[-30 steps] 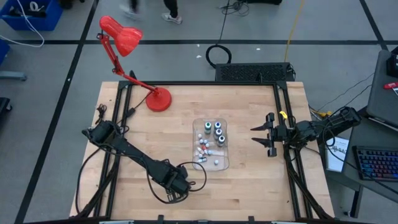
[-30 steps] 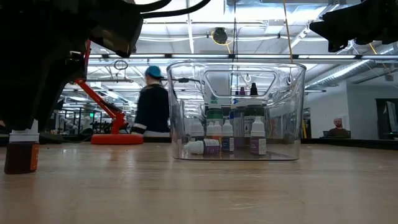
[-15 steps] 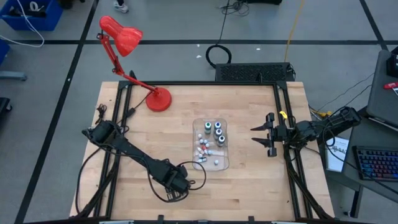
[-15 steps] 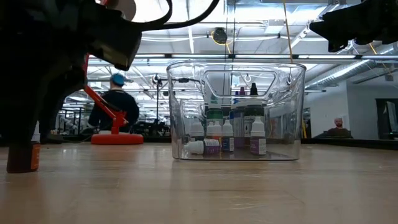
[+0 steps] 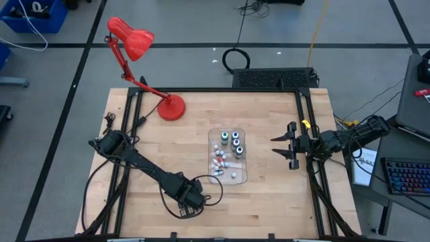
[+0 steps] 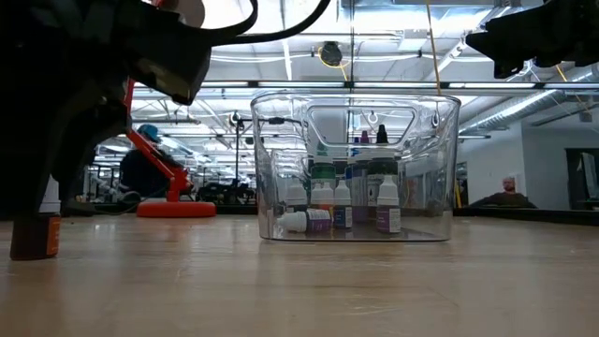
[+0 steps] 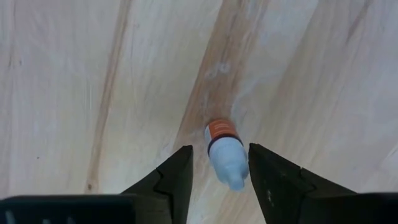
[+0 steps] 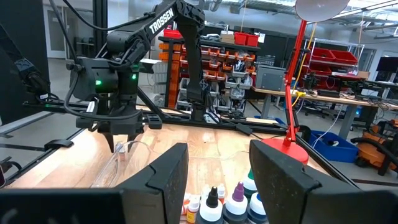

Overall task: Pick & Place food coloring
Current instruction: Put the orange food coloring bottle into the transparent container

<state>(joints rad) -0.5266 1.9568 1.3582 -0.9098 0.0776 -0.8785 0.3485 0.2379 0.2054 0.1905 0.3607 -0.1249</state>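
A tiny bottle (image 7: 225, 152) with a whitish top and orange-brown contents stands upright on the wood near the table's front edge; it also shows in the low view (image 6: 33, 237). My left gripper (image 7: 219, 149) points straight down over it, open, with one finger on each side of the bottle and a gap to both. The other food coloring bottles (image 5: 227, 151) stand and lie in the clear plastic tray (image 5: 242, 176) at the table's middle. My right gripper (image 5: 282, 146) hovers open and empty to the right of the tray.
A red desk lamp (image 5: 171, 106) stands at the far left of the table. The clear tray (image 6: 445, 168) rises well above the tabletop. Cables loop beside my left arm (image 5: 211, 191). A person (image 6: 150, 168) shows in the room beyond the table.
My left gripper has gone down around the tiny bottle, so its fingers now hide part of the bottle's whitish top in the low view. The bottle has stayed in place. The person in the room behind has walked toward the left.
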